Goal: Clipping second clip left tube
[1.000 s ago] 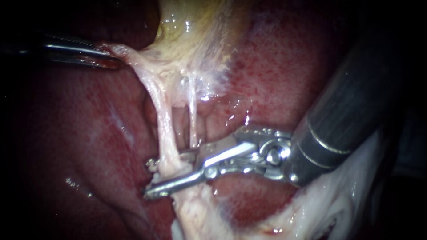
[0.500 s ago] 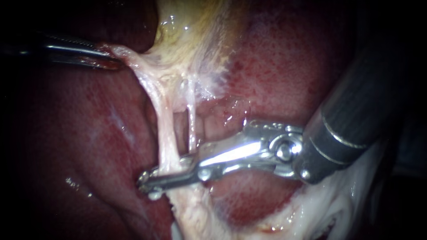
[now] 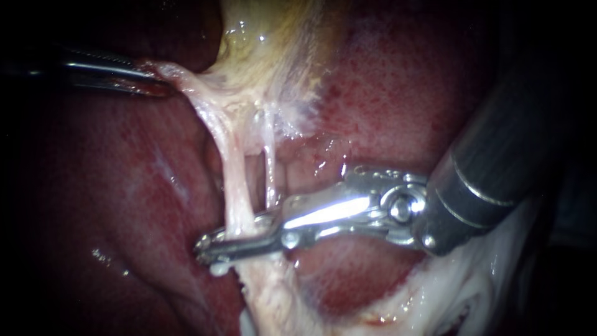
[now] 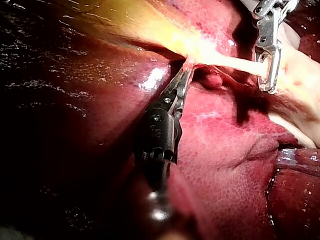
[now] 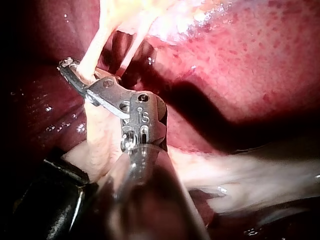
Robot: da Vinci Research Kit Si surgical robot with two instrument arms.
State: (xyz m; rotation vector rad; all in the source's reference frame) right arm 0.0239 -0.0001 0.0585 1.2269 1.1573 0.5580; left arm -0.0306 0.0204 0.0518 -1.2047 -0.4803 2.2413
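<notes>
The pale left tube (image 3: 231,180) runs down from the yellowish gallbladder (image 3: 267,50), with a thinner right tube (image 3: 270,174) beside it. My right instrument (image 3: 205,246) reaches in from the right, and its metal jaws lie together across the left tube's lower end, pinching it from both sides. The right wrist view shows the same grip (image 5: 68,68) on the tube (image 5: 92,55). My left instrument (image 3: 149,79) is at the upper left. Its dark jaws are shut on a flap of tissue at the gallbladder's edge and hold it taut, as the left wrist view (image 4: 186,70) also shows.
Red liver (image 3: 124,186) surrounds the tubes on both sides. White fatty tissue (image 3: 448,292) lies under the right instrument's shaft. A dark hollow sits behind the two tubes.
My right instrument's jaws, apart around the left tube a second ago, have come together on it. Its shaft has shifted slightly to the right. The left instrument has held still.
</notes>
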